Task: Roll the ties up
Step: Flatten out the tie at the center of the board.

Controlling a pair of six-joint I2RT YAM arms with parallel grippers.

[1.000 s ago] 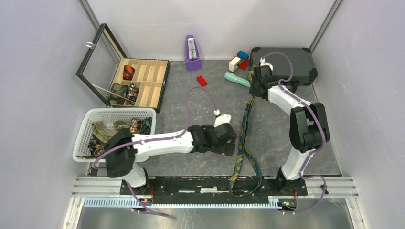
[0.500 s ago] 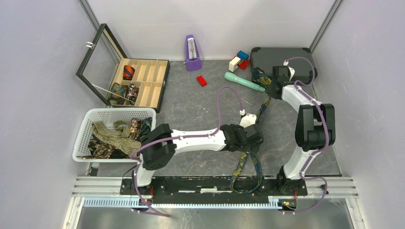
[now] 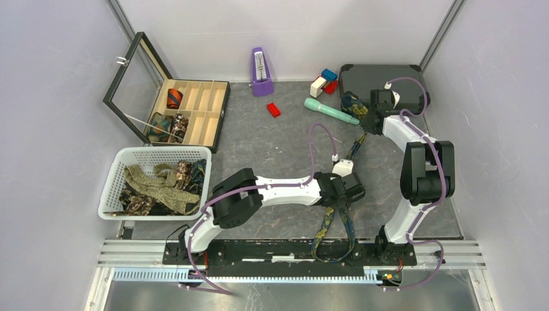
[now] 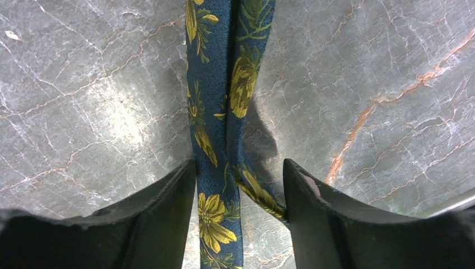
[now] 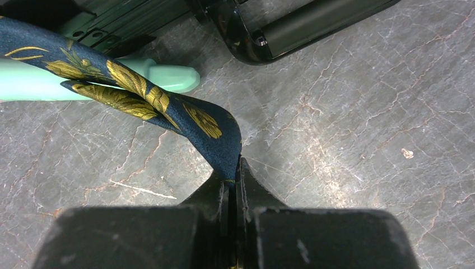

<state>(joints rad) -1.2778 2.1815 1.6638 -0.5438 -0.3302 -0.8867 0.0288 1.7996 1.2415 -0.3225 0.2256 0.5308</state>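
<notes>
The job looks partly done: a few rolled coils sit in the compartments of the wooden box at the upper left of the overhead view, other compartments are bare, and a heap of loose ties waits in the white basket at the left. The navy tie with yellow flowers is not yet rolled. It runs as a doubled strip from the upper right down the middle of the frame to the near edge. The right tool is pressed together, pinching the far end of that tie just beside the teal handle. The left tool is spread, its fingers straddling the doubled strip low over the surface without clamping it. By my reading, rolling this one and then the basketful remains. The surface is dark grey, marbled with pale and rusty veins. On it are a purple metronome, a red block and a black case along the top, inside plain pale walls.
</notes>
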